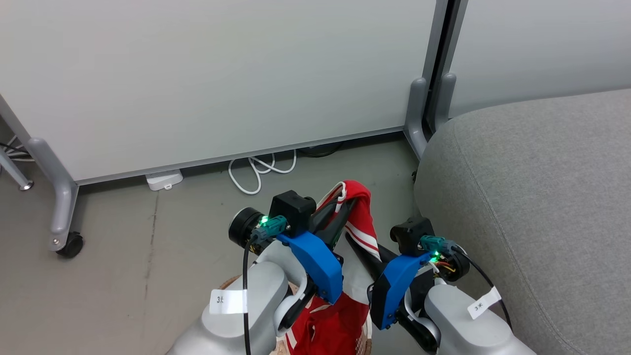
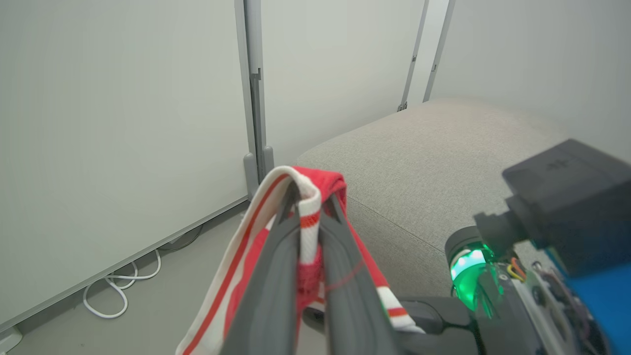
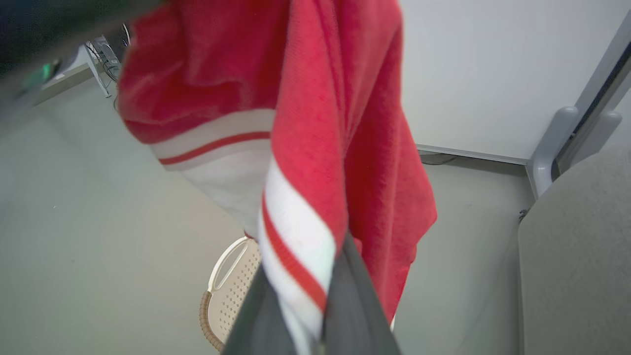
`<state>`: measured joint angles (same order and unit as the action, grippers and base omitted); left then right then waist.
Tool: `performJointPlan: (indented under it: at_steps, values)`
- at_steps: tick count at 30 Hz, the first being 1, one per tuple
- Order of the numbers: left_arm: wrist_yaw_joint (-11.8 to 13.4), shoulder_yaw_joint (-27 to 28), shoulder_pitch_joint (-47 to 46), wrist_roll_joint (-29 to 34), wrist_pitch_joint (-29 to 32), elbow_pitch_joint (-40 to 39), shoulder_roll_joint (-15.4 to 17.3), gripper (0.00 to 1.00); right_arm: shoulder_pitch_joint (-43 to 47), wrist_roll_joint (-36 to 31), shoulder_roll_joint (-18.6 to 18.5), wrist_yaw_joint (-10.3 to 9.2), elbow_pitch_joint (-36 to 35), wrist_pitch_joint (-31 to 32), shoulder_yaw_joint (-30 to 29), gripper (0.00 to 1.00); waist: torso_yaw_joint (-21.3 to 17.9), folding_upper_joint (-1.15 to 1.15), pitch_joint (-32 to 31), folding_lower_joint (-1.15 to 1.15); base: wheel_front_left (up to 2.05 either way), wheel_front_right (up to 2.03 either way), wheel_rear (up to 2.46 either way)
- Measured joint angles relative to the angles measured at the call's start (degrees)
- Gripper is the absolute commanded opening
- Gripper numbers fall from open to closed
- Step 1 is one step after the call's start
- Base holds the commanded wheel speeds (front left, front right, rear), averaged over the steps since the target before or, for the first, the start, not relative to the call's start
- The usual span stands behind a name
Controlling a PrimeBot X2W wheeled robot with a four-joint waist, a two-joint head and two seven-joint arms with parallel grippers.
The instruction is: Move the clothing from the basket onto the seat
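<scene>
Clothing (image 1: pixel 362 222) hangs in the air just beside the seat (image 1: pixel 532 197), clear of the cushion — both grippers clamped on it.
Left gripper (image 2: pixel 309 209) pinches the white-and-red striped band at the top of the hanging fold. Right gripper (image 3: pixel 308 305) is closed lower down on a striped hem, its fingertips buried in fabric, so the exact bite is hard to see. More red cloth lies lower between the forearms — can't tell if it's the same garment or a second one. Basket (image 3: pixel 231 286) sits on the floor beside the seat, under the cloth; a handle, some perforated wall and a bit of brown rim are visible, the rest is covered. The seat's far side is cut off by the frame. White cable (image 1: pixel 256 172) loops by the partition panel (image 1: pixel 222 74), farther from the seat.
</scene>
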<state>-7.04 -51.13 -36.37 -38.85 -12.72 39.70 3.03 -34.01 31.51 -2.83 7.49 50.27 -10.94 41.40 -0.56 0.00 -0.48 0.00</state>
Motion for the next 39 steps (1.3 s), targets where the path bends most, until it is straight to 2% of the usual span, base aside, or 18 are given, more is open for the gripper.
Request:
performJointPlan:
  at_steps: [19, 20, 21, 22, 39]
  values:
    - [0.1, -0.5, -0.3, -0.9, 0.0, 0.1, 0.4, 0.00, -2.0, 2.9, 0.0, 0.00, 2.9, -2.5, 3.0, 0.00, -0.5, 0.00, 0.1, 0.00, 0.00, 0.00, 0.00]
    - [0.2, -0.6, -0.3, -0.9, 0.0, 0.1, 0.4, 0.12, -2.0, 3.0, 0.0, 0.00, 2.9, -2.6, 3.2, 0.00, -0.5, 0.00, 0.1, 0.00, 0.00, 0.00, 0.00]
    - [0.2, -0.6, -0.3, -1.0, 0.0, 0.1, 0.4, 0.36, -2.1, 3.3, 0.0, 0.00, 3.0, -2.7, 3.3, 0.00, -0.5, 0.00, 0.2, 0.00, 0.00, 0.00, 0.00]
    - [0.2, -0.7, -0.4, -1.0, 0.0, 0.1, 0.4, 1.00, -2.2, 3.4, 0.0, 0.00, 3.1, -2.8, 3.5, 0.00, -0.5, 0.00, 0.2, 0.00, 0.00, 0.00, 0.00]
    - [1.1, -0.9, -0.6, -1.4, -0.4, 0.3, 0.6, 1.00, -3.1, 6.0, 0.0, -0.01, 4.6, -3.4, 4.8, 0.00, -0.3, 0.00, 0.2, 0.00, 0.00, 0.00, 0.00]
